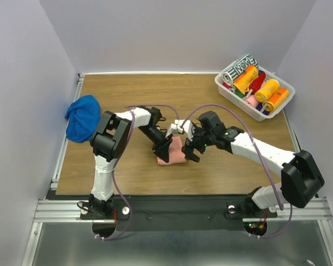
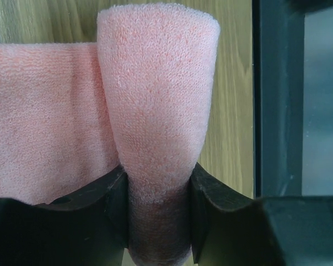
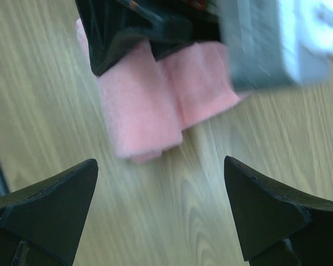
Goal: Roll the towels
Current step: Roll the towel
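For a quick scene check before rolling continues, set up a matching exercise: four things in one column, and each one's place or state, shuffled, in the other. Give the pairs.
Things:
1. pink towel
2. blue towel
3. white basket
4. right gripper

Places or states:
A. open, holding nothing
B. at the far right corner of the table, filled with rolls
C. bunched at the table's left edge
D. pinched in the left gripper

Pairs: 1-D, 2-C, 3-B, 4-A

light: bright, even — soft shadows | top view: sharp | left wrist: crisp | right wrist: motion-blurred
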`<move>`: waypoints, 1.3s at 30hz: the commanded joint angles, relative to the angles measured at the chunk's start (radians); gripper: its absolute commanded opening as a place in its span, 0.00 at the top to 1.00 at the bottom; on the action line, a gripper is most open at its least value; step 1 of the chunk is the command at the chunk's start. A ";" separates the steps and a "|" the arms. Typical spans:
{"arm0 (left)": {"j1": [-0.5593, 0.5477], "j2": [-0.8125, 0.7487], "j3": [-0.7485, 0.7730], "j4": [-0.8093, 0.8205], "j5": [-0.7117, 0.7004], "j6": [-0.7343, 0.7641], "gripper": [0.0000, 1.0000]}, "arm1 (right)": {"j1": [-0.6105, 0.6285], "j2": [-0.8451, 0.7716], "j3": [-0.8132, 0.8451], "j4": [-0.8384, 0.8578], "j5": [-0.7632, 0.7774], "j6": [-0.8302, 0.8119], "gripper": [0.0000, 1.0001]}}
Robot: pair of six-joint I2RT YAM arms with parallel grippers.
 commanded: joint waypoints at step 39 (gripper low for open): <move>0.237 -0.567 -0.134 0.488 -0.319 -0.182 0.21 | 0.180 0.468 0.171 -0.006 -0.120 0.054 0.99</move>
